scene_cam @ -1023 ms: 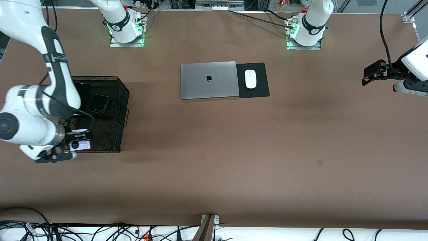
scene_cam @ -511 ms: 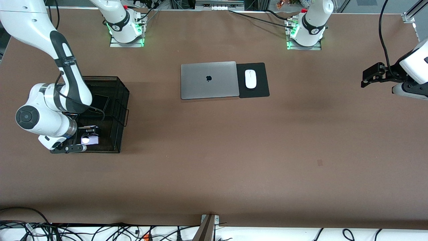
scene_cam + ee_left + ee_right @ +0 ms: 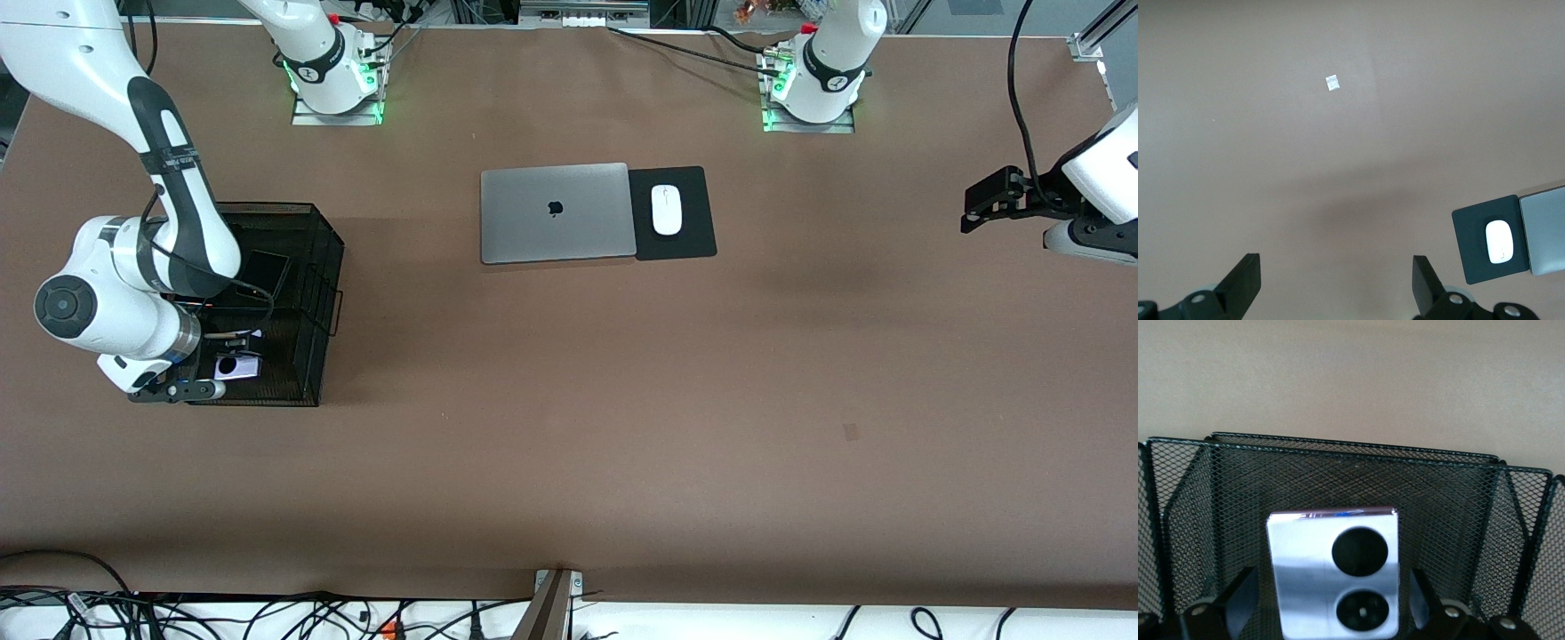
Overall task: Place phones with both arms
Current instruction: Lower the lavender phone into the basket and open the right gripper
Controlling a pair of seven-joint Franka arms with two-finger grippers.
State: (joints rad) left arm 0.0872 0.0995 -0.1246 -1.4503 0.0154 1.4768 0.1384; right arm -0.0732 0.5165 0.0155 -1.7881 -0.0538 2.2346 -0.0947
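Note:
A lavender-white phone point(image 3: 238, 365) with two black lenses lies in the black mesh basket point(image 3: 325, 267), in the part nearest the front camera. My right gripper point(image 3: 218, 363) is low over that part. In the right wrist view its fingers point(image 3: 1239, 587) stand open on either side of the phone point(image 3: 1335, 577), with a gap on each side. A small dark flip phone point(image 3: 265, 271) lies deeper in the basket, partly under the right arm. My left gripper point(image 3: 973, 206) waits open over bare table at the left arm's end, holding nothing point(image 3: 1336, 267).
A closed silver laptop point(image 3: 553, 212) lies mid-table beside a black mouse pad point(image 3: 689, 244) with a white mouse point(image 3: 666, 210). The left wrist view shows the mouse point(image 3: 1499, 241) and a small white scrap point(image 3: 1332, 82) on the brown table. Cables run along the front edge.
The right gripper carried the lavender phone in over the basket, lowered it, and its fingers have come apart from it. The left arm has hardly moved.

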